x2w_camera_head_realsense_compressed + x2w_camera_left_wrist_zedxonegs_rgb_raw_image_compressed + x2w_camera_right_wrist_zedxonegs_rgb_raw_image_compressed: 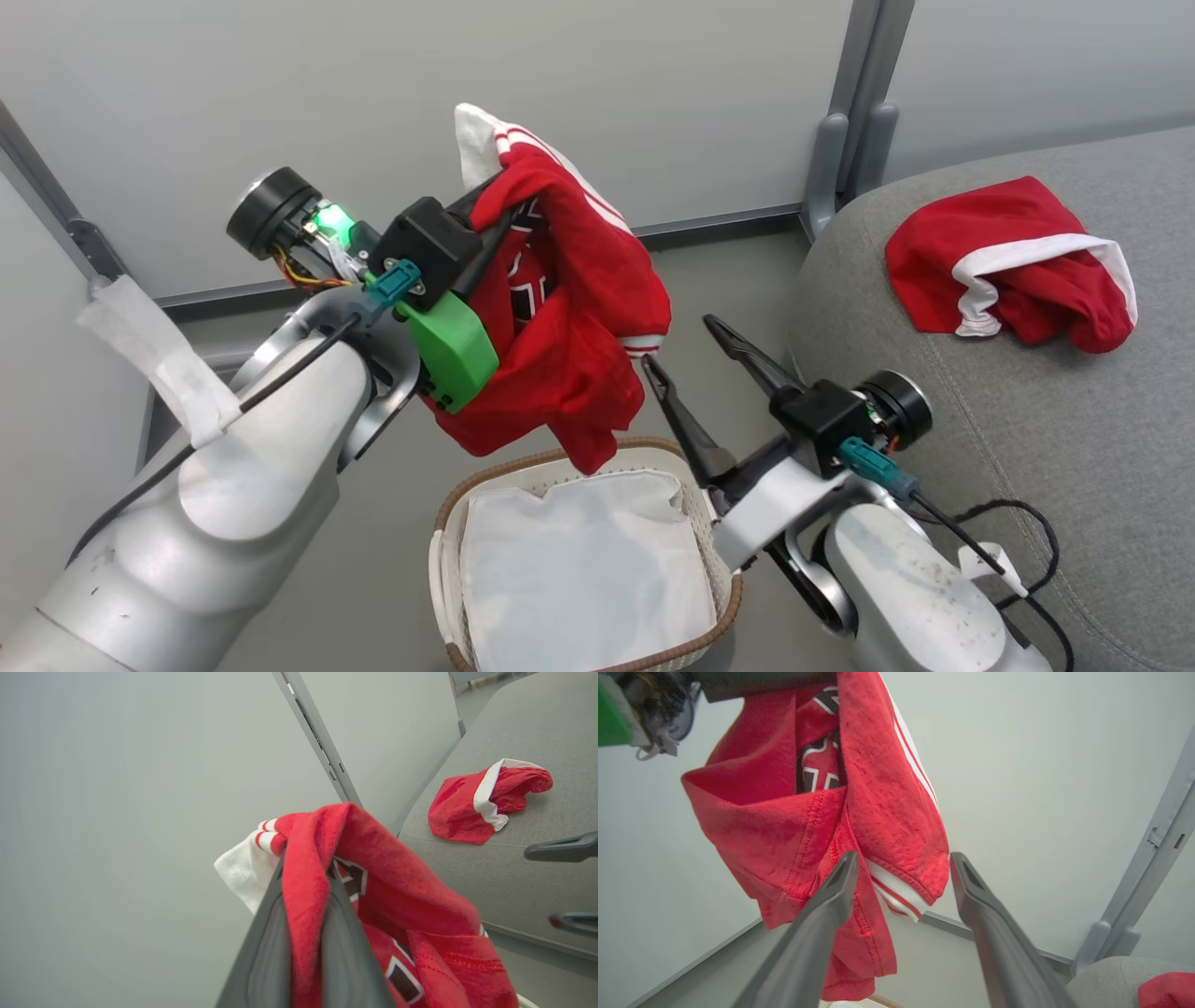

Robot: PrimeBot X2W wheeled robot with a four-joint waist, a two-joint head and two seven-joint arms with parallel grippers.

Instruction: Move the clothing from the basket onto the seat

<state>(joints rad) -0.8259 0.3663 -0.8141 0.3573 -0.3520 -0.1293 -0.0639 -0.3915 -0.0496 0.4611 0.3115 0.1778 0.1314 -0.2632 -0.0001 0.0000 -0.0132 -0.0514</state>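
My left pincer (490, 224) pinched the red garment (569, 308) above the basket (448, 523) (right pincer (681, 343) spread, also above it), so I judged a high, steady carry to the seat (980, 420) best.

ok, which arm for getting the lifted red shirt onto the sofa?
Right, probably, after taking it over from the left: the left tool is shut on the shirt, hanging above the basket; the right tool is open and empty beside it.
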